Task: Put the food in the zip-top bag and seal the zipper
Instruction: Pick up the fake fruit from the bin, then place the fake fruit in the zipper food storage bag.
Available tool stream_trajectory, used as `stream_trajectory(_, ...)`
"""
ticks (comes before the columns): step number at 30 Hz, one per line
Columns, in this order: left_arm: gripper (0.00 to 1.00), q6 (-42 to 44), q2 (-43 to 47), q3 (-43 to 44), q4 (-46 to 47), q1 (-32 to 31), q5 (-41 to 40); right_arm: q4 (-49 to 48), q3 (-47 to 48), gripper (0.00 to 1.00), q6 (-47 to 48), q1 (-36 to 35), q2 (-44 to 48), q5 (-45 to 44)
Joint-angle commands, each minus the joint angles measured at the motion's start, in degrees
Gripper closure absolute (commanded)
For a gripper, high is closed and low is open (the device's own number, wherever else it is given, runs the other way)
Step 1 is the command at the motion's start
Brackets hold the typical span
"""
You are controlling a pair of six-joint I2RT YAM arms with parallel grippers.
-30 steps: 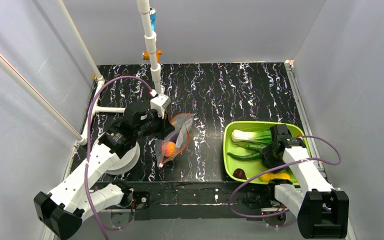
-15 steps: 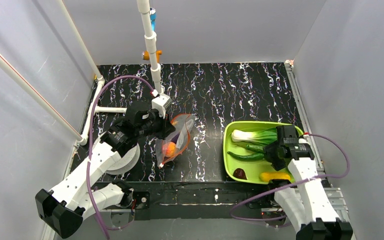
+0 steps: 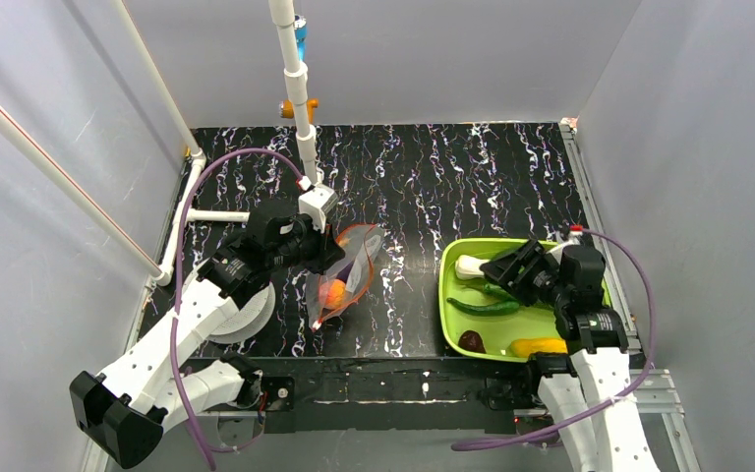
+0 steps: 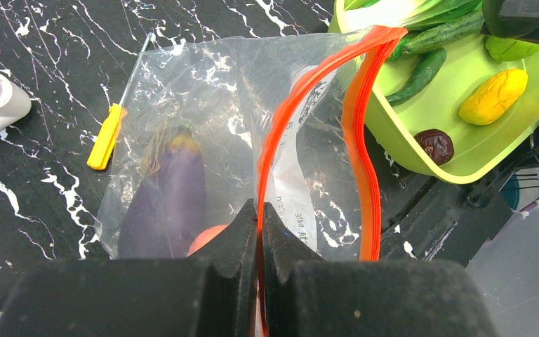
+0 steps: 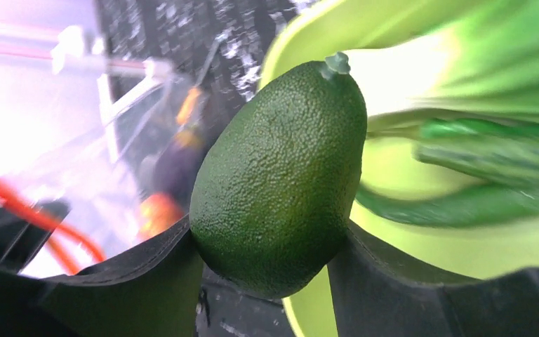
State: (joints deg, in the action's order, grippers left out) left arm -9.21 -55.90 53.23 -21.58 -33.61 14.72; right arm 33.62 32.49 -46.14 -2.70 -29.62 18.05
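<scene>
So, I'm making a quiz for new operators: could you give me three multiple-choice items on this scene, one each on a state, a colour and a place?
1. The right gripper is: A open and empty; B shut on the avocado; C out of every view.
2. The tray is: A blue; B green; C white.
3. The eggplant lies: A in the tray; B in the right gripper; C in the zip-top bag.
Answers: B, the right wrist view shows the avocado wedged between the jaws; B, its floor and rim are bright green; C, it shows through the clear plastic.
</scene>
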Motion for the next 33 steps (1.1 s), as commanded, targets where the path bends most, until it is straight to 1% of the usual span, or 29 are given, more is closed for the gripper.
stream_trajectory(1, 1.00, 0.11, -0.06, 1.67, -0.74, -0.23, 0.87, -17.70, 0.76, 0.92, 3.70, -3.29, -4.44, 20.14)
stream_trajectory(2, 1.00, 0.02, -0.14, 1.77, -0.80, -0.25, 1.25, -17.90, 1.87, 0.93, 4.34, -6.25, -5.12, 18.85)
stream_trajectory(4, 1.00, -0.06, -0.03, 1.60, -0.64, -0.24, 1.20, -17.89, 3.83, 0.94, 5.76, -14.68, -5.22, 13.26)
stream_trajectory(6, 1.00, -0.06, -0.05, 1.37, -0.50, -0.23, 0.65, -21.01, 4.69, 0.94, 5.78, -23.42, -5.85, 9.18)
stream_trajectory(8, 1.00, -0.04, -0.33, 1.41, -0.48, -0.23, 0.57, -25.52, 4.63, 0.95, 4.45, -29.99, -8.76, 9.10)
stream_trajectory(11, 1.00, 0.10, -0.53, 1.56, -0.74, -0.25, 0.59, -32.41, 6.62, 0.96, 4.23, -37.97, -16.62, 10.54)
stream_trajectory(14, 1.00, 0.29, -0.03, 1.23, -0.51, -0.23, 0.06, -33.07, 12.47, 0.96, 6.99, -45.21, -25.33, 10.58)
stream_trajectory(16, 1.00, 0.28, 0.17, 1.15, -0.44, -0.23, -0.04, -32.97, 18.24, 0.96, 9.17, -49.78, -31.06, 11.01)
stream_trajectory(18, 1.00, 0.36, 0.18, 1.28, -0.55, -0.25, 0.28, -32.26, 22.78, 0.98, 10.36, -52.18, -36.20, 10.56)
stream_trajectory(20, 1.00, 0.45, 0.43, 1.30, -0.53, -0.22, 0.32, -32.68, 25.54, 0.99, 10.60, -52.95, -39.56, 10.97)
stream_trajectory(22, 1.00, 0.50, 0.82, 1.12, -0.51, -0.24, 0.10, -33.75, 26.48, 0.99, 9.75, -53.03, -41.73, 10.51)
stream_trajectory(24, 1.00, 0.50, 1.15, 1.00, -0.27, -0.23, 0.15, -37.69, 26.40, 0.99, 8.15, -53.06, -43.56, 10.90)
stream_trajectory(26, 1.00, 0.51, 1.49, 1.00, -0.16, -0.26, 0.57, -39.59, 26.97, 0.99, 6.13, -53.03, -45.97, 10.70)
stream_trajectory(28, 1.00, 0.51, 1.91, 0.97, -0.05, -0.25, 0.82, -39.07, 27.69, 0.99, 3.86, -53.03, -47.80, 7.60)
stream_trajectory(30, 1.00, 0.64, 2.59, 0.75, 0.15, -0.23, 0.86, -37.21, 27.68, 0.99, 1.21, -53.03, -48.75, 2.42)
stream_trajectory(33, 1.00, 0.68, 3.98, 0.19, 0.93, -0.23, 0.88, -35.83, 25.98, 0.99, -1.99, -52.61, -49.49, -2.33)
